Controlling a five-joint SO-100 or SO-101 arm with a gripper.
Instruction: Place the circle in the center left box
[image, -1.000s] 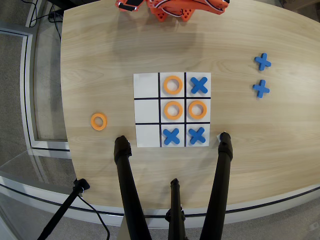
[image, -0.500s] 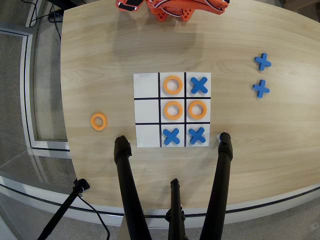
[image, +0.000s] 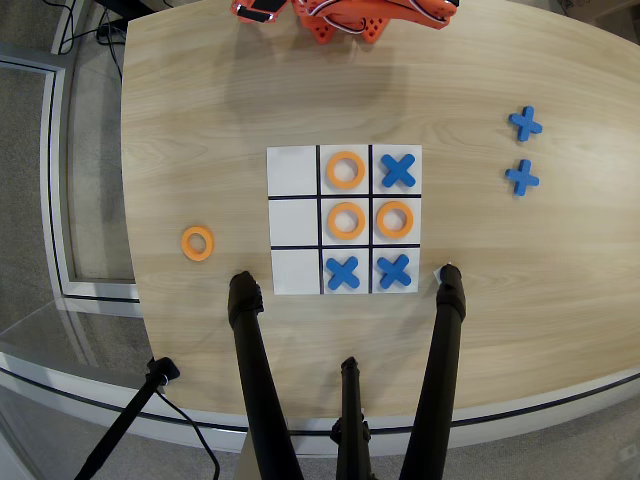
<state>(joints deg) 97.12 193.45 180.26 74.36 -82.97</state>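
Overhead view, single lot. Light wood surface (image: 250, 90) bearing a white 3x3 board (image: 344, 220) ruled in black lines. Top row: picture-left cell bare, orange ring (image: 345, 170) in the middle cell, blue X piece (image: 398, 170) in the picture-right cell. Middle row: picture-left cell bare, orange ring (image: 346, 220) in the board's centre cell, and the circle (image: 395, 220) lying flat inside the center left box (image: 396, 199), which is the middle-row cell of the picture-right column; the circle sits within its black borders. Bottom row: picture-left cell bare, blue X pieces in the middle cell (image: 343, 271) and the picture-right cell (image: 394, 270). Off the board: one spare orange ring (image: 198, 243) on the wood well to the picture-left, and two spare blue X pieces (image: 525, 124) (image: 521, 178) well to the picture-right, one above the other. Orange robot arm (image: 345, 18) at the top edge, well apart from the board; its fingers are cut off by the frame, so their state cannot be told. Black tripod legs (image: 255, 370) cross the lower part of the picture.
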